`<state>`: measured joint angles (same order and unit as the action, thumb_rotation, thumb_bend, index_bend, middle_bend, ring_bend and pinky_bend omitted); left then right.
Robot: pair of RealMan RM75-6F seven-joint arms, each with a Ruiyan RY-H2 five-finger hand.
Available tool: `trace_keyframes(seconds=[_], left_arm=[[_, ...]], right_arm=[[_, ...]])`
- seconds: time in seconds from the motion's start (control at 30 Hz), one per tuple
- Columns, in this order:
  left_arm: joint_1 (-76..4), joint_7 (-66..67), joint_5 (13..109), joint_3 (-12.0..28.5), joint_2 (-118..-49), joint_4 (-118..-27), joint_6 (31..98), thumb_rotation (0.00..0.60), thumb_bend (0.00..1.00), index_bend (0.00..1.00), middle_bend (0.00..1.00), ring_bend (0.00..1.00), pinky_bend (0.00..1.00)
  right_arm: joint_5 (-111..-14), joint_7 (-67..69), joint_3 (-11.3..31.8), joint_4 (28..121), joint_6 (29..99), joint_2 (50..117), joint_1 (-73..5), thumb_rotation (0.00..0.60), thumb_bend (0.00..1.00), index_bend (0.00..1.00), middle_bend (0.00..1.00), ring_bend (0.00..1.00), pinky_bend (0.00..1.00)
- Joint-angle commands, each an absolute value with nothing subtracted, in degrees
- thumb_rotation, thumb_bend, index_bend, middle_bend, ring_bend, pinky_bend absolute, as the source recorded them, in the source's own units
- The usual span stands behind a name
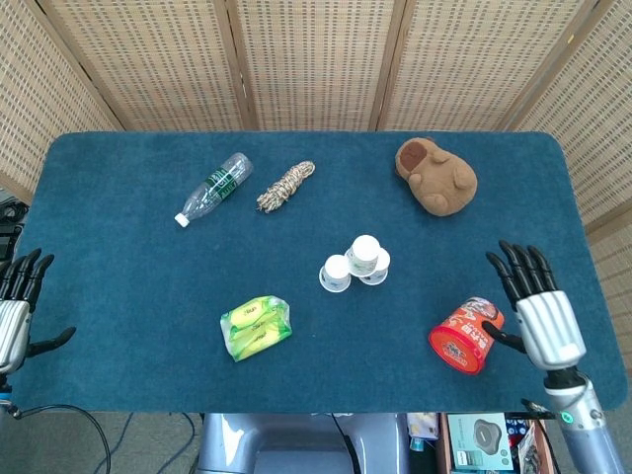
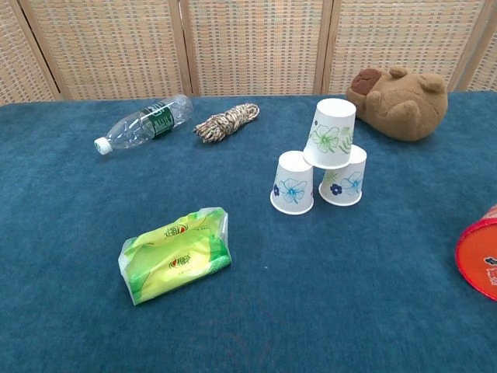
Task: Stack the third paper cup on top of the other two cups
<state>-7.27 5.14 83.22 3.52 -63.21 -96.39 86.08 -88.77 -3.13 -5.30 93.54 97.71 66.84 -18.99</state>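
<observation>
From the head view, the right hand (image 1: 541, 314) hangs at the table's right edge, fingers spread wide and empty, beside the red round tub (image 1: 466, 334). The left hand (image 1: 17, 308) is likewise splayed, holding nothing. In the chest view, the third white flower-printed paper cup (image 2: 332, 133) sits upside down atop the two base cups (image 2: 293, 183).

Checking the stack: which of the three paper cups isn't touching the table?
The green-flowered cup, upside down on the two blue-flowered cups, which stand on the cloth.
</observation>
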Motion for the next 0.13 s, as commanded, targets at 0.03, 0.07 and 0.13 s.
trace_keyframes(seconds=[0.03,0.07,0.13], left_arm=[[-6.5,3.9,83.9,3.2,-63.5,-95.4,87.2,0.6,0.16,0.0,0.0,0.0,0.0],[-6.3,3.3,83.9,3.2,-63.5,-94.9,87.5,0.6,0.16,0.0,0.0,0.0,0.0],[-6.1,2.5,83.8,3.3,-63.4,-94.5,87.6,0.6,0.16,0.0,0.0,0.0,0.0]], right_arm=[[-91.6,0.0,-7.9,87.4,101.2,70.4,-13.7,0.6,0.0,0.0,0.0,0.0,0.0],[-91.8,0.0,-7.9,85.9,101.7,71.2,-12.8,0.6,0.0,0.0,0.0,0.0,0.0],[-92.0,0.5,-7.8,84.5,102.4,72.0,-11.8,0.6,0.0,0.0,0.0,0.0,0.0]])
